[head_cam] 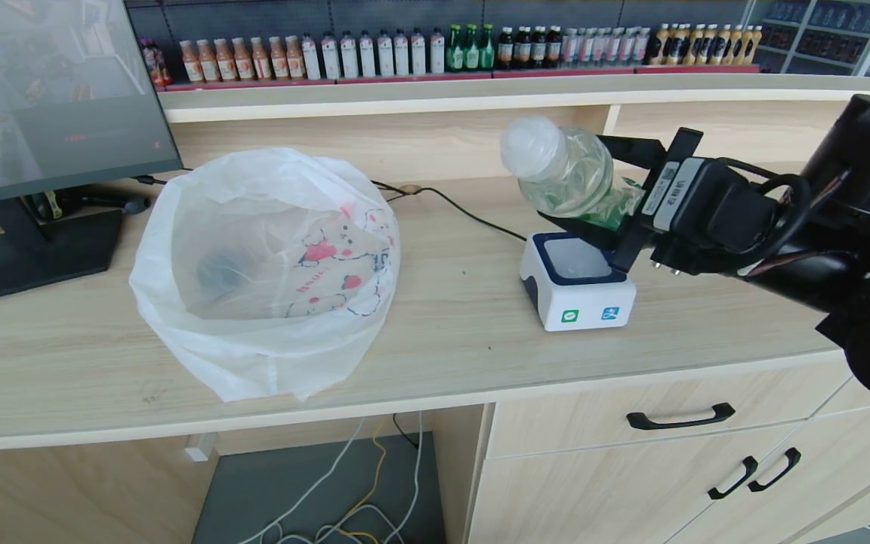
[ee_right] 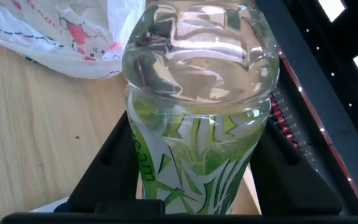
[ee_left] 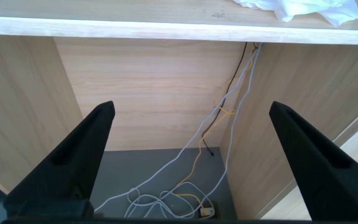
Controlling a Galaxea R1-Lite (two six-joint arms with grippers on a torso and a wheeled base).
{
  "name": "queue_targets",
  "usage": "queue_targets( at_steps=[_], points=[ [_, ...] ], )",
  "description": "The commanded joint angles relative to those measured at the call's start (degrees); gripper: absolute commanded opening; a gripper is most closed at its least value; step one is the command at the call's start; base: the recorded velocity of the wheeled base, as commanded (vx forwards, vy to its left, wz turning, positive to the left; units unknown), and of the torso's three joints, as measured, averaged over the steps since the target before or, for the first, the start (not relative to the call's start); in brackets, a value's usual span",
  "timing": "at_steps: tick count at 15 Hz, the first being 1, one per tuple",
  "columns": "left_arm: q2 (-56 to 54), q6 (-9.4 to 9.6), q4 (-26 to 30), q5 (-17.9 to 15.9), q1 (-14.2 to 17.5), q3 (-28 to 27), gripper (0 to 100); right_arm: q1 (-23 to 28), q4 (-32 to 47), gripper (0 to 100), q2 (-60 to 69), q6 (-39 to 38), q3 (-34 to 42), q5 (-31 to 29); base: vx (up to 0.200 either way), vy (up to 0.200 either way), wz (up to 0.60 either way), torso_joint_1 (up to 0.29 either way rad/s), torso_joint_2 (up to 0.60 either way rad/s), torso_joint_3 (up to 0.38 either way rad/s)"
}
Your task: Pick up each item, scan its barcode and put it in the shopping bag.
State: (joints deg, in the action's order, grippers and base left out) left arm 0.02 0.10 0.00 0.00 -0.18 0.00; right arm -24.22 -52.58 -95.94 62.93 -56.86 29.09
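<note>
one bottle (head_cam: 556, 166) clamped in right end effector (head_cam: 595, 189) | above scanner (head_cam: 586, 306) | left end effector (ee_left: 191, 111) spread

1. One clear plastic bottle (head_cam: 563, 170) is counted.
2. One white shopping bag (head_cam: 201, 355) is counted.
3. One barcode scanner (head_cam: 582, 298) is counted.
4. One monitor (head_cam: 50, 83) is seen.
5. Three black drawer handles (head_cam: 680, 418) are seen.
6. Shelf bottles (head_cam: 374, 54) are seen in one long row; their number cannot be told.
</note>
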Motion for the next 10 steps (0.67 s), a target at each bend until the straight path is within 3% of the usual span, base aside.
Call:
queue_targets(
  at_steps=[1, 6, 10],
  points=[
    [0.0, -0.01, 0.0, 0.0, 0.0, 0.0, 100, -1.9, -0.1, 0, 0.7, -1.9, -2.4, -1.6, 0.000, 0.000, 0.00, 0.000, 0.00, 0.000],
    [0.0, -0.01, 0.0, 0.0, 0.0, 0.0, 100, -4.4, -10.0, 0, 1.1, -17.0, -1.2, -12.4, 0.000, 0.000, 0.00, 0.000, 0.00, 0.000],
    [0.0, -0.01, 0.0, 0.0, 0.0, 0.0, 100, -7.3, -26.4, 0, 0.8, -36.0, 7.8, -29.6, 0.000, 0.000, 0.00, 0.000, 0.00, 0.000]
  ],
)
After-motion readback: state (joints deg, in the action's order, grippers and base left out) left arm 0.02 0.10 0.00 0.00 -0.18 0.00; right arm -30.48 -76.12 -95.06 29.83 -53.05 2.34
